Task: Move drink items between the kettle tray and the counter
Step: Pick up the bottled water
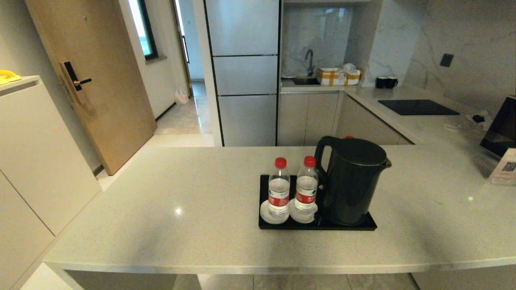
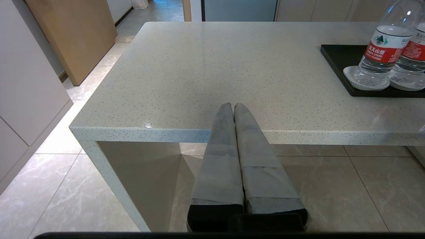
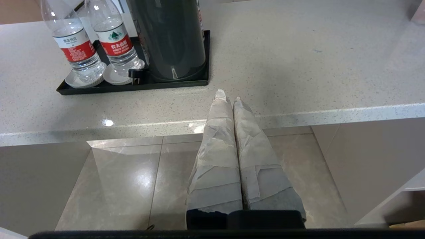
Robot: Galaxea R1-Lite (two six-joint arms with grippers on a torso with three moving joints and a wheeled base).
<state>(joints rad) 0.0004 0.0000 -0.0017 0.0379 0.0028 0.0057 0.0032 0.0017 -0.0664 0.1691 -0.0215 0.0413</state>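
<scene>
Two clear water bottles with red caps stand upright side by side on the black kettle tray (image 1: 264, 189), one on the left (image 1: 279, 189) and one on the right (image 1: 306, 187), each on a white coaster. The tray rests on the pale speckled counter (image 1: 181, 193). Neither arm shows in the head view. My left gripper (image 2: 233, 105) is shut and empty, hanging in front of the counter's near edge, well left of the bottles (image 2: 382, 49). My right gripper (image 3: 227, 97) is also shut and empty at the near edge, right of the tray (image 3: 202, 79) and bottles (image 3: 76, 53).
A tall black kettle (image 1: 352, 181) fills the right part of the tray, close beside the right bottle. A black cooktop panel (image 1: 417, 106) lies on the far counter. A dark device and a QR card (image 1: 504, 167) sit at the far right. White coasters (image 3: 114, 76) lie under the bottles.
</scene>
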